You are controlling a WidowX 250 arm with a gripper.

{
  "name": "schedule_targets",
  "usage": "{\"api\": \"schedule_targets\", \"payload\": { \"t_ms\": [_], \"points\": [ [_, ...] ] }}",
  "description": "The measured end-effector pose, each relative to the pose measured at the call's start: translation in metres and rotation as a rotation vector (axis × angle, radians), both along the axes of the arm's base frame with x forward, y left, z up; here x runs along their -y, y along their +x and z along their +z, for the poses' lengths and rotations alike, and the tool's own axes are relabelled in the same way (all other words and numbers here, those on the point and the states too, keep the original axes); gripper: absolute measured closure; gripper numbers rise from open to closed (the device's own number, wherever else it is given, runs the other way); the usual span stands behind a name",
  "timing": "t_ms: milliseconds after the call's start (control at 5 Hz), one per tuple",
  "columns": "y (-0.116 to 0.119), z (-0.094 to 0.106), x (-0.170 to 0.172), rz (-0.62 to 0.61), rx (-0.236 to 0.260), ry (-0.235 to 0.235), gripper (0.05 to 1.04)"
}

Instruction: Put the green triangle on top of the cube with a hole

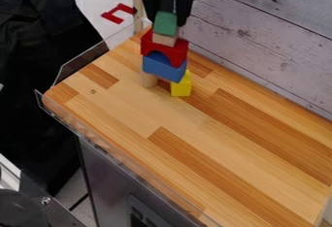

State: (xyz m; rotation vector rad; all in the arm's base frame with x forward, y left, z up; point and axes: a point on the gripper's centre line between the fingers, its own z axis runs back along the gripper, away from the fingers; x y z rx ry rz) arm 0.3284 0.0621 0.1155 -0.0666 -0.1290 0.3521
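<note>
A dark metal part [48, 210] is lying nearest the camera, at the lower left; beyond it the wooden table [214, 129] is stretching back towards the plank wall [272, 41], and a tower is standing by the table's far corner. A pale cylinder [148, 79] and a yellow block [181, 86] are forming its foot; a blue block [163, 68] is lying across them, a red arch [172, 52] is sitting on that, and a small pale wooden block [164, 39], presumably the cube with a hole, is topping the arch, though no hole is showing. The green block [165, 23], taken to be the triangle, is standing directly above the pale one and seemingly touching it; its face is looking more like a rounded rectangle than a triangle.

The black gripper [167, 19] is hanging around the green block; whether it is gripping the block or merely surrounding it, and how wide it is opening, one cannot tell. The step in hand is seeming to be the final placing and letting go; the next move is calling for a check that the block is bearing squarely, then a gentle release and a straight, slow lift, since any sideways brush is risking the whole tower.
</note>
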Motion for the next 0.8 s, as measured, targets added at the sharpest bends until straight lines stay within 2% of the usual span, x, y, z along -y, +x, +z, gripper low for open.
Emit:
{"api": "schedule_targets", "payload": {
  "t_ms": [200, 400, 600, 800],
  "points": [
    [0.0035, -0.0068, -0.0005, -0.003, -0.02, -0.006, 0.445],
    [0.0073, -0.0089, -0.0009, 0.008, -0.031, -0.013, 0.163],
    [0.0084, -0.009, -0.0011, 0.031, -0.027, -0.014, 0.081],
    [0.0083, -0.0085, -0.0014, 0.056, -0.027, -0.016, 0.084]
  ]
}}
